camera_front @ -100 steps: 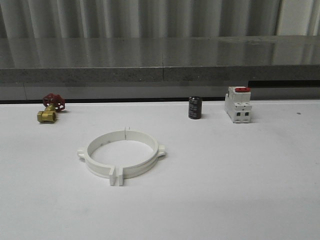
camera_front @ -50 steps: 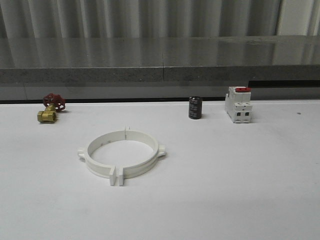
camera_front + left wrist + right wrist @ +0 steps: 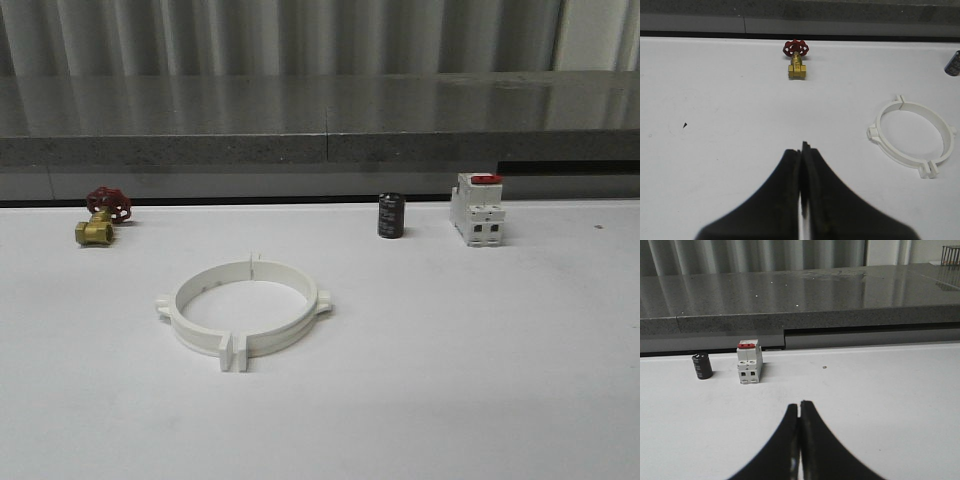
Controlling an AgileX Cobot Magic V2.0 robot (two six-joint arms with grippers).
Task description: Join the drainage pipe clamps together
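Looks close to finished, perhaps finished: drainage pipe clamps (image 3: 243, 312) lying flat as one wide ring, left of centre in the front view, lower half of the frame, on the white table (image 3: 480, 380). End tabs paired side by side at the near edge and again at the far edge; a thin seam visible at the near pair, so impossible to tell whether fully latched or merely butted together. Nothing left beyond, at most, a final press on those tabs.

Left gripper (image 3: 802, 150) at the bottom centre of its wrist view, closed tip to tip, empty, well apart from the ring at mid right. Right gripper (image 3: 799, 407) likewise pressed together at bottom centre, holding nothing.

Ring matte white plastic, two semicircular halves, small lugs jutting from either side. Table smooth and pale. Brass valve (image 3: 100, 218) with a red handwheel at upper left, glossy black cylinder (image 3: 390, 216) and white boxy breaker (image 3: 476, 209) with a red switch at upper right
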